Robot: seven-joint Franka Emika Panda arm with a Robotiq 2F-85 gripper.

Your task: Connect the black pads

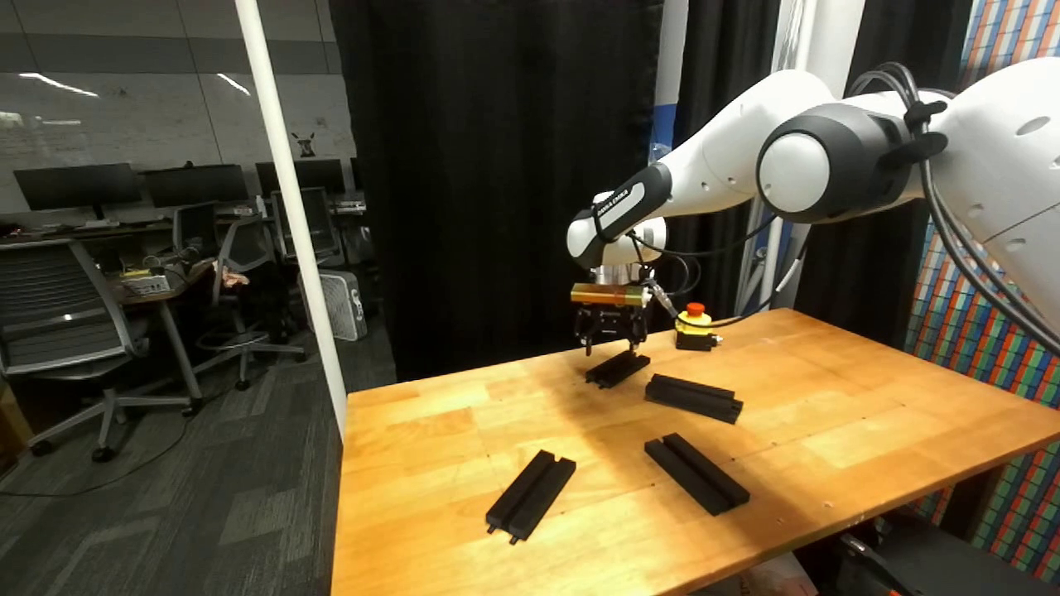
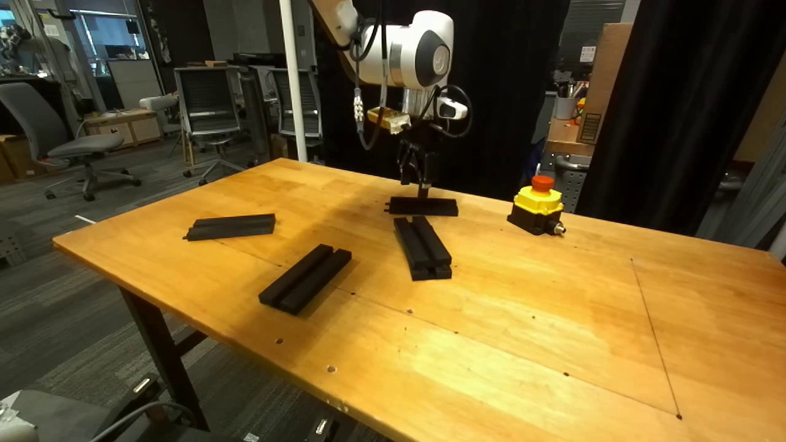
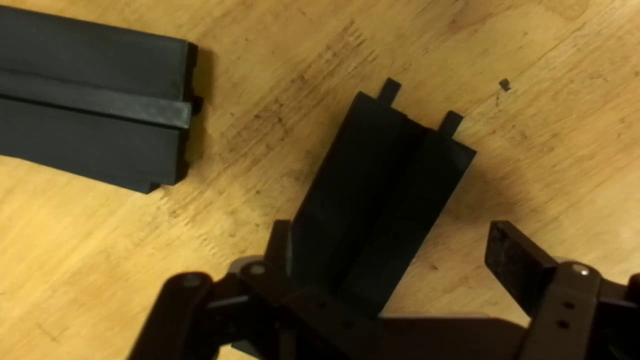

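Matte black pads (image 2: 306, 279) lie scattered on a wooden table (image 2: 552, 331); the gripper (image 3: 390, 237), spread wide and holding nothing, hangs over one pad (image 3: 375, 200); probably light, stiff and smooth, it is best pinched midway across its long sides.

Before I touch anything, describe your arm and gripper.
The arm is white with dark grey joint covers and a black band with white lettering. Dark cables run along it, bound by black straps. The gripper is black, with two angular fingers; a gold-orange block sits above it.
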